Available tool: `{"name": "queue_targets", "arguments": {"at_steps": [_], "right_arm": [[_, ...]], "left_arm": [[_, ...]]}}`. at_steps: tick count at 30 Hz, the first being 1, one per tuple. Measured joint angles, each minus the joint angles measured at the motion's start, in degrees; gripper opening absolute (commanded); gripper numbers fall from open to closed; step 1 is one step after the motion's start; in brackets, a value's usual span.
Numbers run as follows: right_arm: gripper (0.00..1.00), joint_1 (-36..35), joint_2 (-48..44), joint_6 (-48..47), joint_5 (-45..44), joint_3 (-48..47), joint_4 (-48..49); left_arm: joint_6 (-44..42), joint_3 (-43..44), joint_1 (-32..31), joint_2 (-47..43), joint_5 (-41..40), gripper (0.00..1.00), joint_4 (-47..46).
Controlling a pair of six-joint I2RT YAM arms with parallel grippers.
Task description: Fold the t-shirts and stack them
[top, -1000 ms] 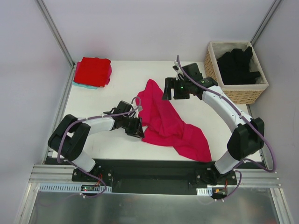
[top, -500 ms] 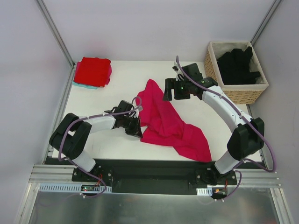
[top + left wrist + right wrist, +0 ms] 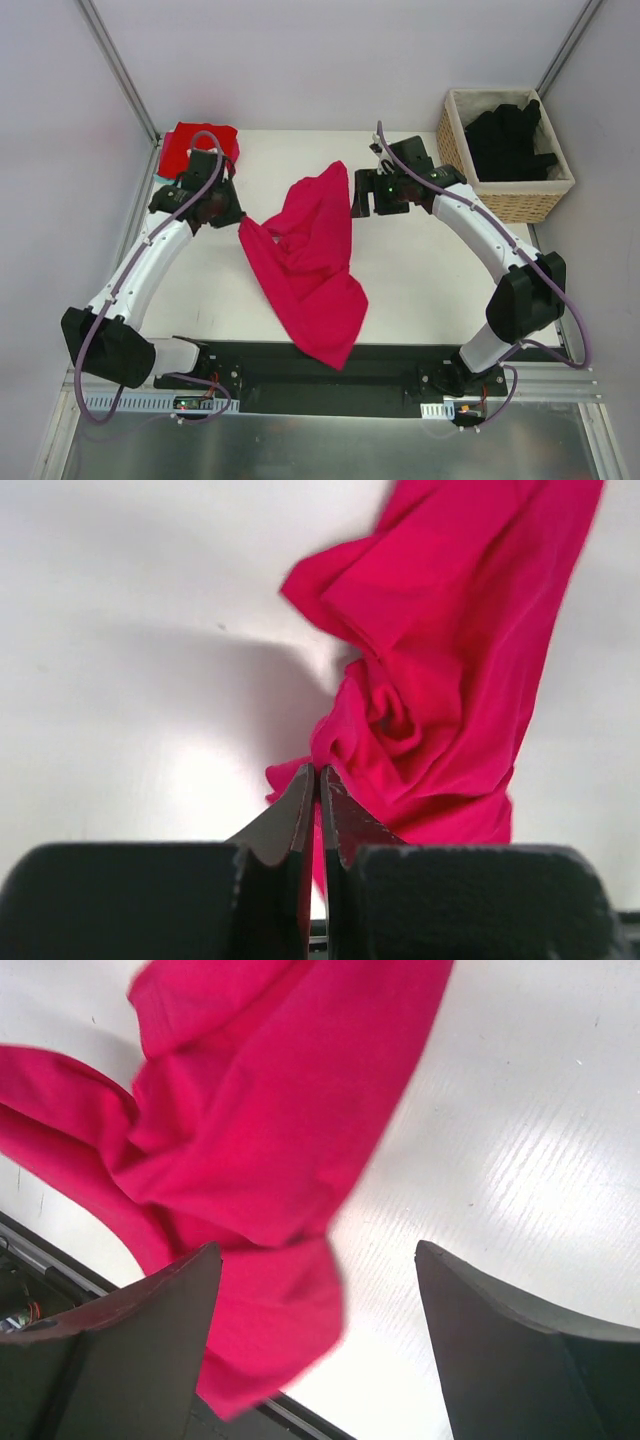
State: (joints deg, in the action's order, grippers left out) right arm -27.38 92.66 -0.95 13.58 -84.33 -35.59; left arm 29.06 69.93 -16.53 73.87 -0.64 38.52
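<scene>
The magenta-pink t-shirt (image 3: 312,262) lies crumpled down the middle of the table, its near end over the front edge. My left gripper (image 3: 238,218) is shut on the shirt's left corner, and in the left wrist view the cloth (image 3: 450,680) is pinched between the closed jaws (image 3: 318,780). My right gripper (image 3: 360,195) stands open just right of the shirt's far end. In the right wrist view its fingers (image 3: 150,1340) are spread wide, with the shirt (image 3: 260,1110) below them and not gripped. A folded red t-shirt (image 3: 190,148) lies at the back left. Black t-shirts (image 3: 510,135) fill the basket.
The wicker basket (image 3: 520,198) stands at the back right corner, close to the right arm's elbow. The left arm reaches over the table's left side next to the red shirt. Metal frame posts rise at both back corners.
The left gripper closed on the pink shirt's edge near the front, then swung back and left, lifting and dragging the cloth. The shirt's lower end shifted left over the front edge. The right arm stayed still.
</scene>
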Motion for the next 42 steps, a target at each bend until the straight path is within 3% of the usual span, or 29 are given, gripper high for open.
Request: {"name": "queue_targets", "arguments": {"at_steps": [4,13,15,16,17,19,24,29,36,39,42], "right_arm": [[0.82,0.00,1.46,0.02,-0.50,-2.36,-1.70],[0.82,0.00,4.74,-0.57,-2.23,-7.65,-4.68],[0.82,0.00,4.81,-0.83,-2.54,-7.85,-5.33],[0.82,0.00,4.87,-1.05,-2.82,-7.93,-5.64],[0.82,0.00,4.94,-1.20,-2.95,-8.04,-5.86],[0.82,0.00,5.40,-1.57,-3.37,-8.57,-6.40],[0.82,0.00,8.96,-2.19,-3.67,-12.61,-7.30],[0.83,0.00,14.75,-3.72,-3.93,-19.15,-7.10],[0.71,2.51,29.55,-5.64,-3.45,-34.01,-6.80],[0.71,5.35,37.07,-5.20,-2.93,-40.37,-5.90],[0.70,7.50,40.57,-5.70,-3.41,-41.03,-5.07]], "left_arm": [[1.01,5.16,4.42,1.55,-5.25,0.00,6.71],[6.16,8.02,15.12,6.10,-16.02,0.02,15.41],[7.89,9.77,15.50,5.97,-19.28,0.22,16.22],[8.59,10.80,15.47,5.95,-20.83,0.55,16.41],[9.09,11.65,15.47,5.92,-22.16,0.69,16.39],[9.11,13.31,15.47,6.08,-22.80,0.86,16.13],[6.93,17.90,15.47,10.19,-16.02,0.90,15.19],[5.81,12.92,15.45,9.38,-6.86,0.92,12.28],[3.69,7.19,15.45,-5.53,4.57,0.89,3.37],[3.63,6.03,15.47,-11.39,7.63,0.88,0.59],[4.26,3.96,15.47,-15.21,9.86,0.88,-1.05]]}}
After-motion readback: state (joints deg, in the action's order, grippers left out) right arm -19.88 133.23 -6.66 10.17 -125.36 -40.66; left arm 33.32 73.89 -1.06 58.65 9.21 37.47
